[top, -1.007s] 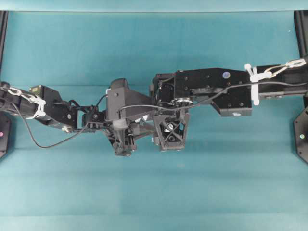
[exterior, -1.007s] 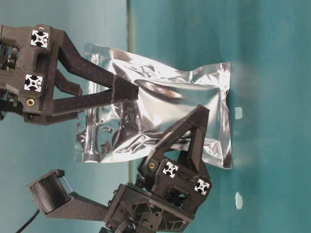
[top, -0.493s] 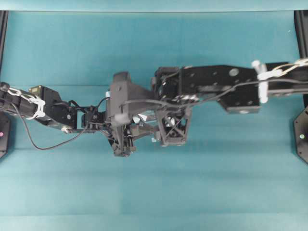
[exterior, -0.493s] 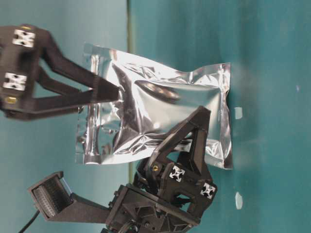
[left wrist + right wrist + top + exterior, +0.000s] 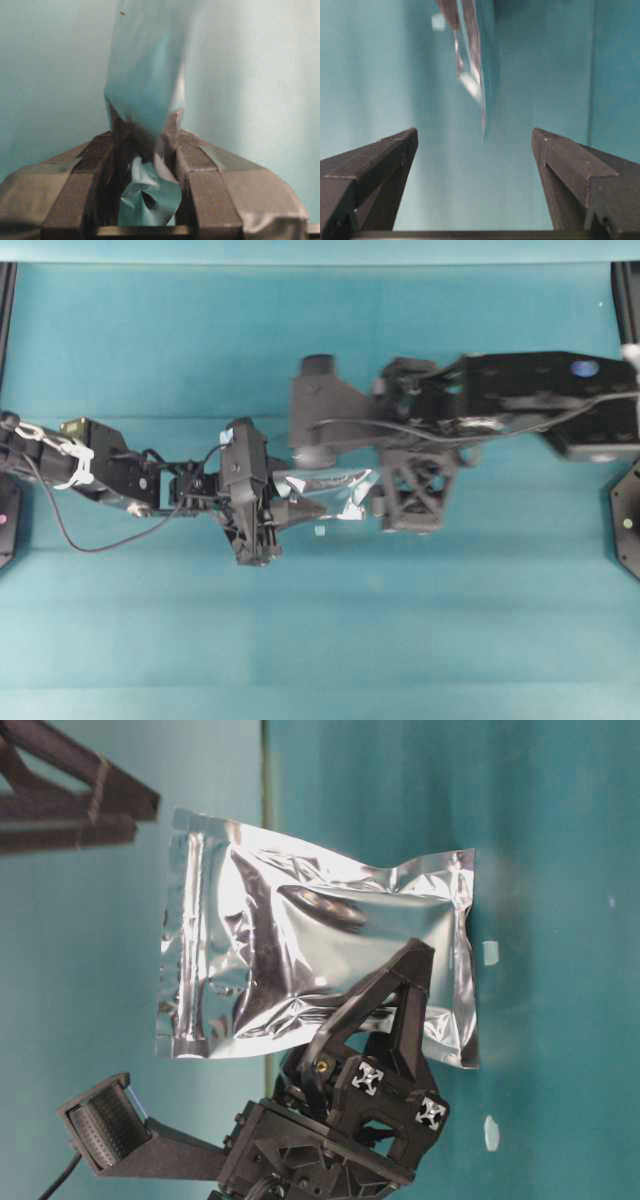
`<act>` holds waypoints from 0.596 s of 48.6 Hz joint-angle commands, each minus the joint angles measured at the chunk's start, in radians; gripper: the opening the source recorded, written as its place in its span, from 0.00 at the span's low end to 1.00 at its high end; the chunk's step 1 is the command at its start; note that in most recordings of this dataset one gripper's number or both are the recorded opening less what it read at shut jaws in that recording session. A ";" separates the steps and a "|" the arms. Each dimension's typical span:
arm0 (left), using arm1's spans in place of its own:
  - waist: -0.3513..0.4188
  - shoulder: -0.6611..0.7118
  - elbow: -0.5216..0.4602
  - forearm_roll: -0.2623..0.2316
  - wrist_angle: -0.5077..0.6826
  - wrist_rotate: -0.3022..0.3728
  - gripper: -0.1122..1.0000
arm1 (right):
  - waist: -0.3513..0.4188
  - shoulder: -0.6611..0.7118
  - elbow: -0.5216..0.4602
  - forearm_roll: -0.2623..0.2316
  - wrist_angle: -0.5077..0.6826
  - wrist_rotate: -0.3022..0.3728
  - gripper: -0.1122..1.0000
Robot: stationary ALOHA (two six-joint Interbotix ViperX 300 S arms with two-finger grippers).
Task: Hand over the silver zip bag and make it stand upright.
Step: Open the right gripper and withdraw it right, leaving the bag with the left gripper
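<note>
- The left gripper (image 5: pixel 145 165) is squeezed tight on the silver zip bag (image 5: pixel 320 960). Its two fingers (image 5: pixel 200 185) pinch one edge of the bag between them.
- In the table-level view this gripper (image 5: pixel 390 990) reaches up from below and grips the bag near its bottom end, close to the bench (image 5: pixel 560 840).
- The bag is shiny and crinkled. In the table-level view its bottom edge sits at the bench, but I cannot tell if it really touches. In the overhead view the bag (image 5: pixel 325 485) shows as a thin silver strip between the two arms.
- The right gripper (image 5: pixel 475 150) is wide open and holds nothing. The bag (image 5: pixel 475 60) is ahead of its fingers (image 5: pixel 380 165), not between them.
- In the table-level view the right gripper (image 5: pixel 110 805) is off the bag, beyond its top end.
- Two tiny white bits (image 5: pixel 490 952) lie on the bench near the bag.
</note>
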 commanded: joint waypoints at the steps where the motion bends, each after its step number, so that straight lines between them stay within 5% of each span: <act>1: -0.006 -0.008 -0.006 0.003 -0.003 0.005 0.35 | 0.003 -0.058 0.011 -0.002 -0.023 0.023 0.92; 29: -0.008 -0.014 -0.005 0.005 -0.003 0.057 0.35 | 0.020 -0.267 0.219 0.006 -0.256 0.064 0.92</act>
